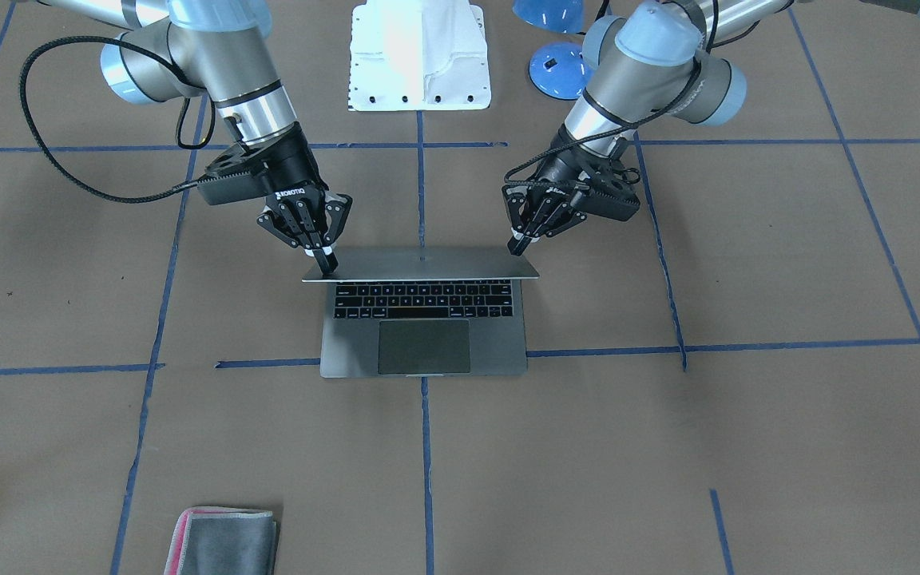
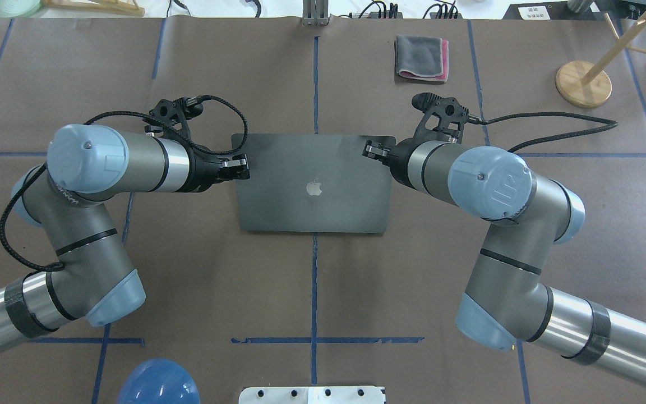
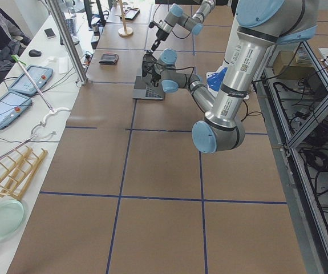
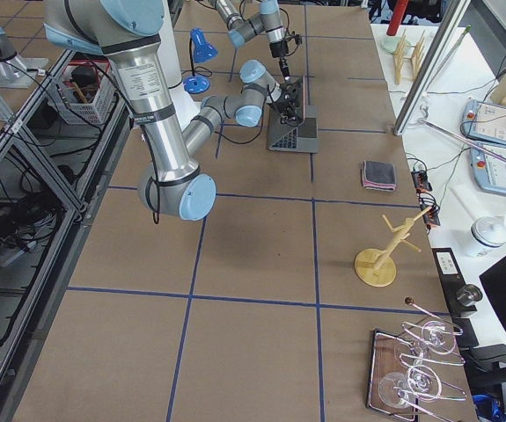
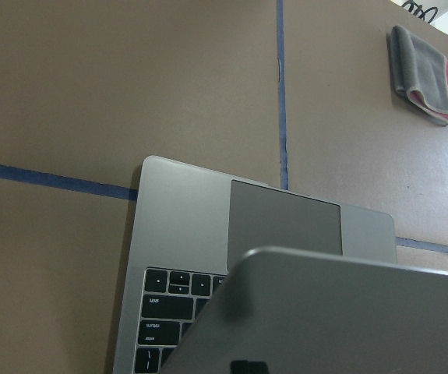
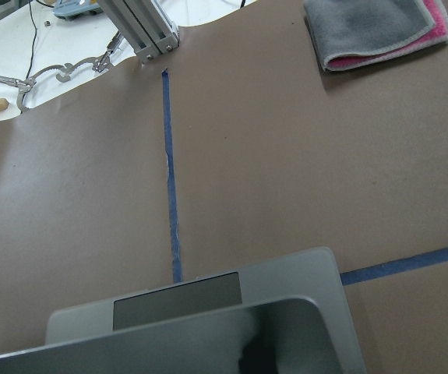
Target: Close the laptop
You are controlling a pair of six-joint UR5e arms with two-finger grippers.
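Here, my left gripper [image 1: 521,244] and right gripper [image 1: 323,259], both clenched, touch the laptop [image 1: 423,345] at its lid corners; a cloth [image 1: 224,543] lies beyond them on the table [image 1: 747,447].

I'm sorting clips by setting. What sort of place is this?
Likely a robotics lab: a left arm and a right arm work on a laptop on a table gridded with blue tape, with tablets on a side bench.

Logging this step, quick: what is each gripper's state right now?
The left gripper is shut, tips on a lid corner of the laptop.
The right gripper is shut, tips on the other lid corner.
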